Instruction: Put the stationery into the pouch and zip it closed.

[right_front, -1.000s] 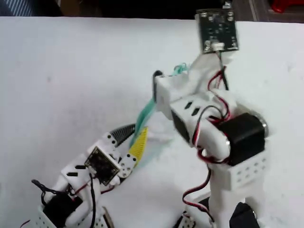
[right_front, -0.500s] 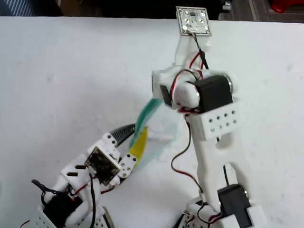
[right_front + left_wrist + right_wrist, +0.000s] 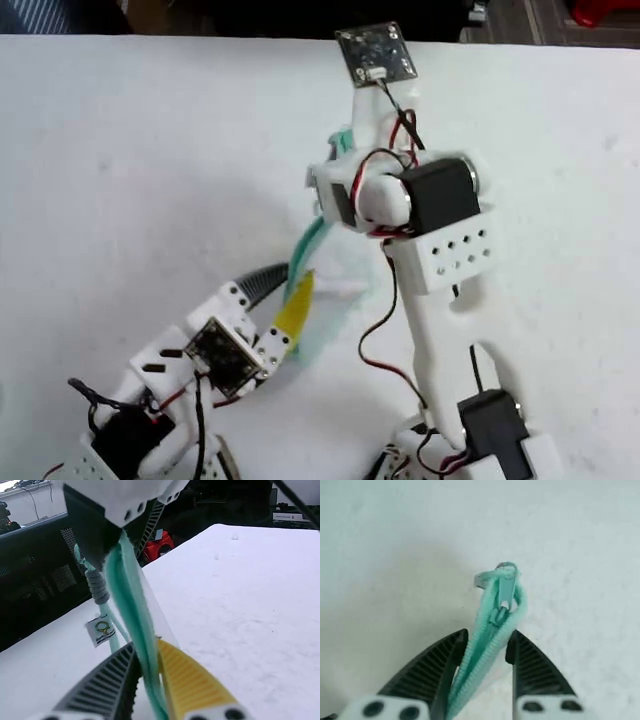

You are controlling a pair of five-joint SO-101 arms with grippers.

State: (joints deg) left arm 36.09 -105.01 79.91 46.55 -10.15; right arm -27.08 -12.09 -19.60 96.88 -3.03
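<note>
Pouch (image 3: 308, 243), zipper edge up, one end tight in left tool (image 3: 145, 649), other end loose in right tool (image 3: 487, 635).

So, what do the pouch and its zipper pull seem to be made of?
The pouch seems to be clear soft plastic film, as the table shows through it, edged with a mint-green fabric zip tape. The zipper pull is smooth and the same mint colour: painted metal or plastic, I cannot tell which.

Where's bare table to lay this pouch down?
Widest bare table lies left of the pouch, beyond the left gripper. A narrower patch lies right of the right arm. Crowded mid-table: the left gripper clamps the pouch and the right gripper is open around it.
</note>
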